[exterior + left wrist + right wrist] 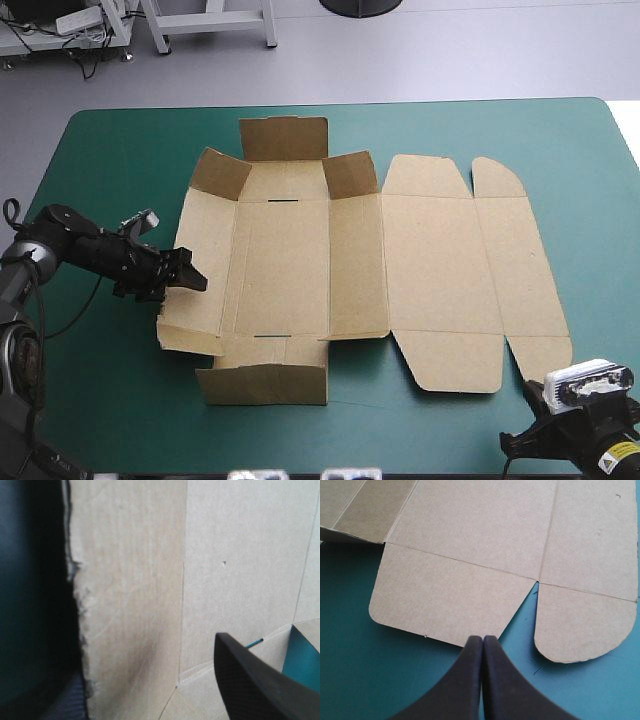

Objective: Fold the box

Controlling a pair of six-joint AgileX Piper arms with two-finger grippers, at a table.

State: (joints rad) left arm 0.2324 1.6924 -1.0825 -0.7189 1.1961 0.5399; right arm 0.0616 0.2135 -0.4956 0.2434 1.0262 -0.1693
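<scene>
Early stage, I'd say. The box (380, 260) lies mid-table on the teal-green cover (100, 150), mostly a flat brown sheet. Only its left half is started: the far flap (285, 138) tilts up, the corner flaps (222, 175) either side of it are raised, and the near flap (265, 385) is lifted off the cover too. The left wall (205, 270) lies low, its near corner maybe curling up a bit. Nothing looks tucked. The lid (430, 260), i.e. the right half w/ its rounded flaps, is flat.

Left gripper (190, 277) sits at the left wall's outer edge, black fingers apart. In its wrist view one finger (260, 685) is over the board and the other is dim beyond the rough edge, so the edge seems to run between them, not clamped. Right gripper (482, 639) has its fingers pressed together in a point, holding nothing, over bare cover just off the lid's near flaps (445, 595), by the table's near right corner.

Left to do, as I judge: raise both long walls, fold end flaps in, tuck, i.e. most of the job.

No other item shows on the cover near the box, so no obstacle to either arm. Possible snag: the raised corner flaps may foul the left wall as it comes up
</scene>
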